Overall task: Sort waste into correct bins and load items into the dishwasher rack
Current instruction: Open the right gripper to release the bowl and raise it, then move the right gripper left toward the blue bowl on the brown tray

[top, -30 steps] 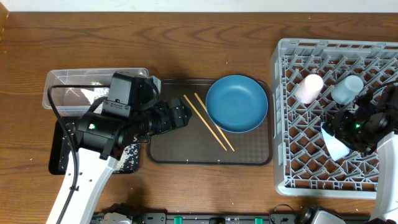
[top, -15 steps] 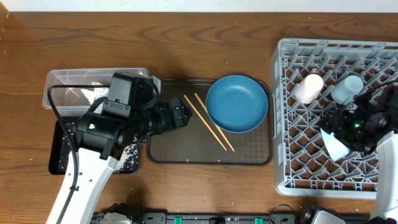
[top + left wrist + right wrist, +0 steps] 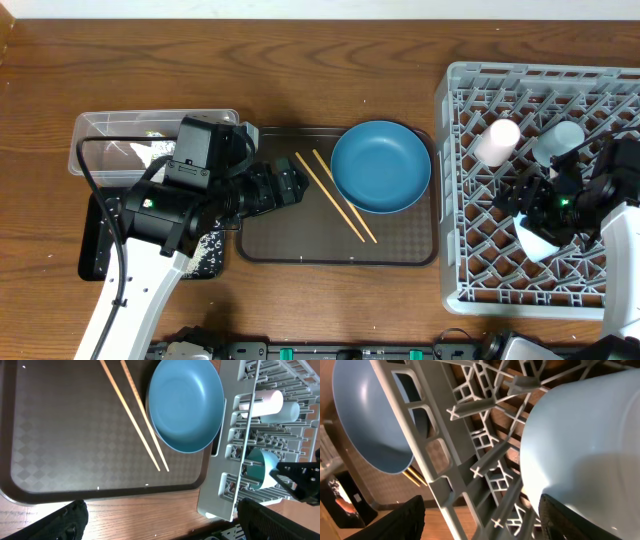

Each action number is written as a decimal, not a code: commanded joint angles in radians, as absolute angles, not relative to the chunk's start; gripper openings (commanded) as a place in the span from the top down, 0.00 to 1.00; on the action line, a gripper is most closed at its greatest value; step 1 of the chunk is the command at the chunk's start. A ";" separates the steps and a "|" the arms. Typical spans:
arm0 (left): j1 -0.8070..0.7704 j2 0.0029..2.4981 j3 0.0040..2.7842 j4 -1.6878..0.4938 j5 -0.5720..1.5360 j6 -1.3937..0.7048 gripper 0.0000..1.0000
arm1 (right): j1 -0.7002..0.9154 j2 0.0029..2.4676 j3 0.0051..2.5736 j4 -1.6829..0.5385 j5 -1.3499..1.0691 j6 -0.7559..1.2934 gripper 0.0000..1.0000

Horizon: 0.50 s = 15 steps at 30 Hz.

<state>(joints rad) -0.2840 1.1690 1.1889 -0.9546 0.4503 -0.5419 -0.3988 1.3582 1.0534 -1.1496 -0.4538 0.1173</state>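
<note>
The white bowl point(image 3: 541, 240) lies tilted in the grey dishwasher rack point(image 3: 470, 270), beside a pinkish-white cup point(image 3: 497, 140) and a light blue cup point(image 3: 558, 143). My right gripper point(image 3: 533, 200) hovers open just above the bowl. In the right wrist view the bowl point(image 3: 590, 435) rests against one finger point(image 3: 580, 520), and only rack lattice point(image 3: 470, 435) lies between the jaws of this gripper point(image 3: 485, 520). The blue plate point(image 3: 381, 166) and two chopsticks point(image 3: 335, 195) lie on the brown tray point(image 3: 300, 245). My left gripper point(image 3: 288, 186) hangs wide open and empty over the tray's left end.
A clear tub point(image 3: 105, 128) with some white scraps stands at the left. In front of it is the black tray point(image 3: 92, 250), sprinkled with rice grains point(image 3: 207, 250) and largely hidden by my left arm. The rack's wall point(image 3: 220, 485) rises right next to the brown tray.
My right gripper has spread its jaws and shifted a little to the left; the white bowl now rests loose in the rack. The left arm has not moved.
</note>
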 commanded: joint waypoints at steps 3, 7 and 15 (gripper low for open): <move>-0.280 1.169 1.201 -0.957 0.460 -0.528 0.02 | -0.369 1.372 1.173 -1.196 -0.411 0.061 0.26; -0.280 1.169 1.201 -0.957 0.460 -0.528 0.02 | -0.303 1.372 1.208 -1.216 -0.410 0.031 0.28; -0.280 1.169 1.201 -0.957 0.460 -0.528 0.02 | -0.047 1.373 1.203 -1.107 -0.245 0.076 0.28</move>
